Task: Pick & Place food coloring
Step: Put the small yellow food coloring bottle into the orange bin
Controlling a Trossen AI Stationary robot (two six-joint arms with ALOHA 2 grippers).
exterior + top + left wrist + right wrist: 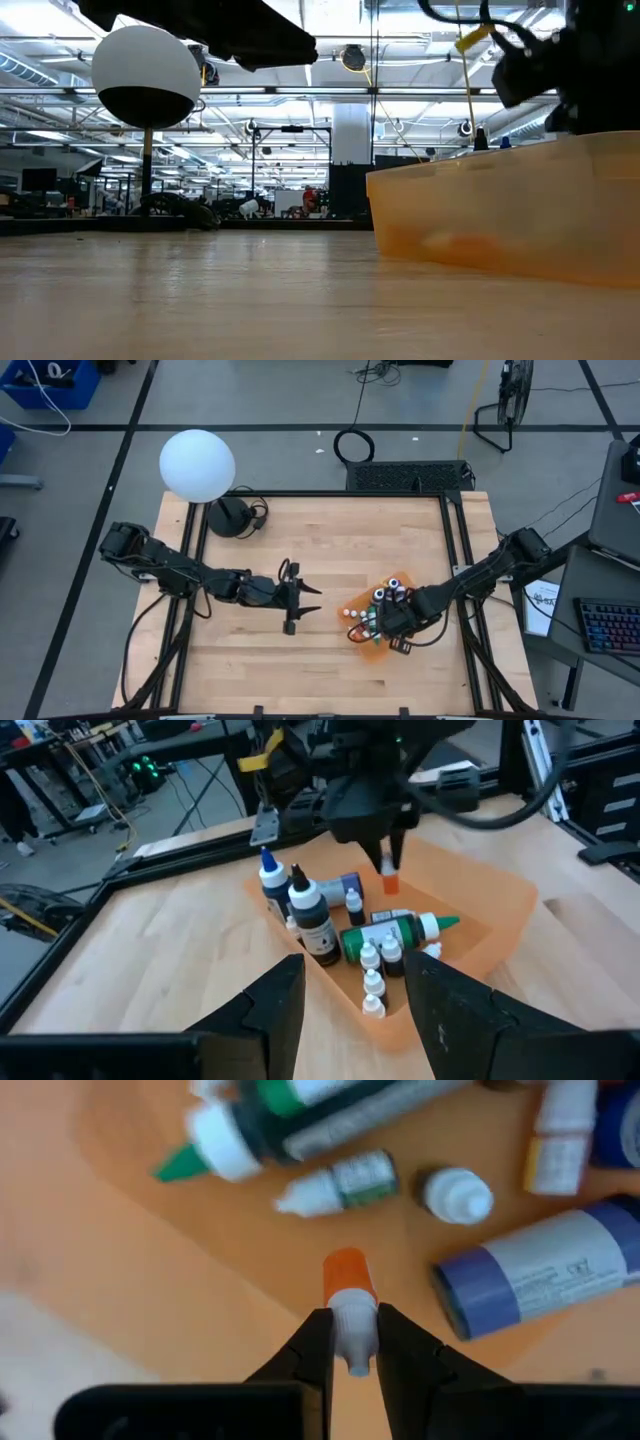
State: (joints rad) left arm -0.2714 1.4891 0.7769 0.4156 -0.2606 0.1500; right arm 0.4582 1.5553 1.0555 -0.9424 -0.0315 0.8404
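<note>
An orange tray [500,910] on the table's right half holds the food coloring: two upright dark bottles [312,920], a green one lying on its side [385,938], and several tiny white ones [372,982]. My right gripper [390,855] hangs over the tray, pointing down, shut on a tiny bottle with an orange end [347,1270]. My left gripper [303,607] stands open at mid-table, left of the tray, its fingers [270,1010] aimed at it with nothing between them. The low view shows the tray's wall [500,220] and two bottle tips above it. My right gripper pinches the tiny bottle's white part [352,1325] between its two fingers, coming from above and pointing down. The bottle hangs below the fingertips, its orange end [388,880] lowest, lifted clear above the tray's floor and the other bottles.
A white globe lamp on a black foot [197,465] stands at the table's far left corner. A blue-labelled bottle [540,1270] and a green-tipped one [280,1120] lie in the tray under my right gripper. Bare wood lies between the left gripper and the tray.
</note>
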